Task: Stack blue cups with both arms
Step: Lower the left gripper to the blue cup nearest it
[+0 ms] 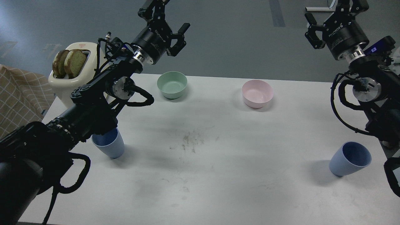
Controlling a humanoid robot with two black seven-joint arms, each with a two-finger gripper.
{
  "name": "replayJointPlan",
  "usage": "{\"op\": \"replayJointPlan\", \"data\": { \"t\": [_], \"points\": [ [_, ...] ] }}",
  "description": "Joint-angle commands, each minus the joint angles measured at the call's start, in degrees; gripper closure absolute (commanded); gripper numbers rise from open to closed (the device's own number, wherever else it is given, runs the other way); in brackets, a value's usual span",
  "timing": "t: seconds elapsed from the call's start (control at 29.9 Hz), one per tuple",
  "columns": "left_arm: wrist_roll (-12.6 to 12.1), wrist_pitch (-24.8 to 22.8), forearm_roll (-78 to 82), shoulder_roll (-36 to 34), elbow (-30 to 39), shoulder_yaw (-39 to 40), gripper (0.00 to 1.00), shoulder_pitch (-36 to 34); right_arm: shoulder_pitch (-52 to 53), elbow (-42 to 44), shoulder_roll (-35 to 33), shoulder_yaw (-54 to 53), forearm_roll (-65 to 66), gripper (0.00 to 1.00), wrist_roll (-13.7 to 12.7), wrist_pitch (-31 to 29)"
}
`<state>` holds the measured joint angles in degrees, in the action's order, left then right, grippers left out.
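Two light-blue cups stand upright on the white table [218,175]. One cup [110,146] is at the left, its rim partly hidden under my left arm. The other cup [350,159] is at the right, near the table's right edge. My left gripper [166,18] is raised high above the table's back edge, behind the mint bowl; it is open and empty, far from the left cup. My right gripper [335,11] is raised at the top right, open and empty, far above the right cup.
A mint-green bowl [172,84] and a pink bowl [257,93] sit near the table's back edge. A cream toaster [70,78] with two bread slices [69,62] stands at the back left. A checked cloth [18,97] lies off the left side.
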<state>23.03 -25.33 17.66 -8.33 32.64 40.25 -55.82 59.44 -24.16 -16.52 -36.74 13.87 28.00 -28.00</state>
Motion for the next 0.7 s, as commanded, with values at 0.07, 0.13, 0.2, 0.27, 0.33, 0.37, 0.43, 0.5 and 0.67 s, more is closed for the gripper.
{"op": "replayJointPlan", "data": {
  "t": [0.07, 0.13, 0.2, 0.27, 0.33, 0.37, 0.43, 0.5, 0.67],
  "points": [
    [0.0, 0.01, 0.0, -0.11, 0.32, 0.18, 0.02, 0.01, 0.06, -0.45, -0.61, -0.08, -0.07, 0.0, 0.0, 0.0],
    [0.0, 0.01, 0.0, -0.29, 0.32, 0.18, 0.02, 0.01, 0.15, -1.59, -1.58, 0.0, -0.07, 0.0, 0.0, 0.0],
    [0.0, -0.07, 0.09, -0.81, 0.41, -0.17, 0.02, 0.01, 0.15, -2.12, -2.02, 0.0, 0.01, 0.0, 0.0, 0.0],
    [-0.09, -0.16, 0.97, -2.56, 1.54, -1.05, 0.02, -0.17, 0.23, -2.12, -2.55, 0.0, 0.01, 0.0, 0.0, 0.0],
    [-0.26, -0.16, 2.71, -5.72, 4.43, -1.58, 0.02, -0.86, 0.15, -2.3, -3.25, 0.09, 0.01, 0.0, 0.0, 0.0],
    [-0.26, -0.25, 4.73, -8.17, 6.63, -2.36, 0.02, -1.48, 0.15, -2.47, -3.52, 0.09, -0.07, 0.0, 0.0, 0.0],
    [-0.26, -0.25, 6.59, -11.08, 8.75, -3.16, 0.02, -2.1, 0.15, -3.0, -3.96, 0.09, -0.07, 0.0, 0.0, 0.0],
    [-0.35, -0.25, 9.84, -16.0, 12.61, -3.69, 0.02, -2.36, 0.15, -3.7, -4.84, 0.18, 0.01, 0.0, 0.0, 0.0],
    [-0.44, -0.16, 26.99, -29.12, 27.48, -4.04, 0.02, -1.4, 0.06, -4.41, -4.93, 0.36, 0.01, 0.0, 0.0, 0.0]
  ]
}}
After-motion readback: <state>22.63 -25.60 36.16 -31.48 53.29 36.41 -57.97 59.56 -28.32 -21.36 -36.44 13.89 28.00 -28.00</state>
